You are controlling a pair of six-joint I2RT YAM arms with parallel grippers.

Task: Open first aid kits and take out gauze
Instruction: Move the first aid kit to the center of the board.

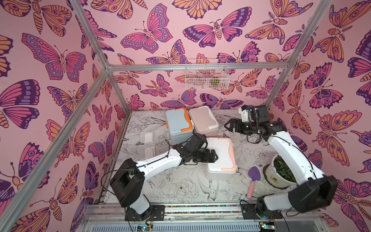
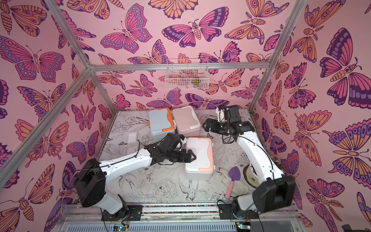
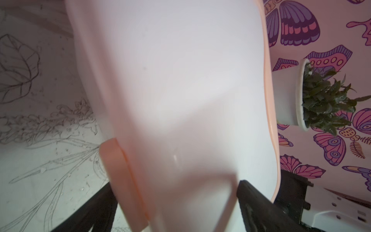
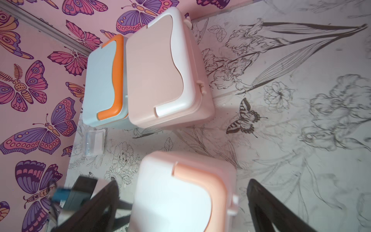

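Gauze lies out already: in a top view, two clear packets [image 1: 147, 137] [image 1: 149, 151] rest on the desk [image 1: 180, 186] toward its left side, apart from all three kits. The blue kit [image 1: 177, 121] and pink kit [image 1: 202, 120] stand touching at the back, lids down. The white kit [image 1: 220, 152] stands nearer me, lid down too. So I judge two kits finished and this one left to open and empty. My left fingers [image 1: 211, 158] hang spread wide at its lid's left edge. My right fingers [image 1: 229, 128] gape empty high above the desk.

Left wrist view adds what the top views cannot: the white kit's wall [image 3: 180, 90] fills the gap between my spread fingers [image 3: 259, 202], though I cannot tell whether they press it. A potted plant [image 3: 289, 96] stands beyond.

Right wrist view shows the white kit's peach handle [image 4: 210, 180] folded flat on the lid, and only one packet [image 4: 94, 140], near the blue kit.
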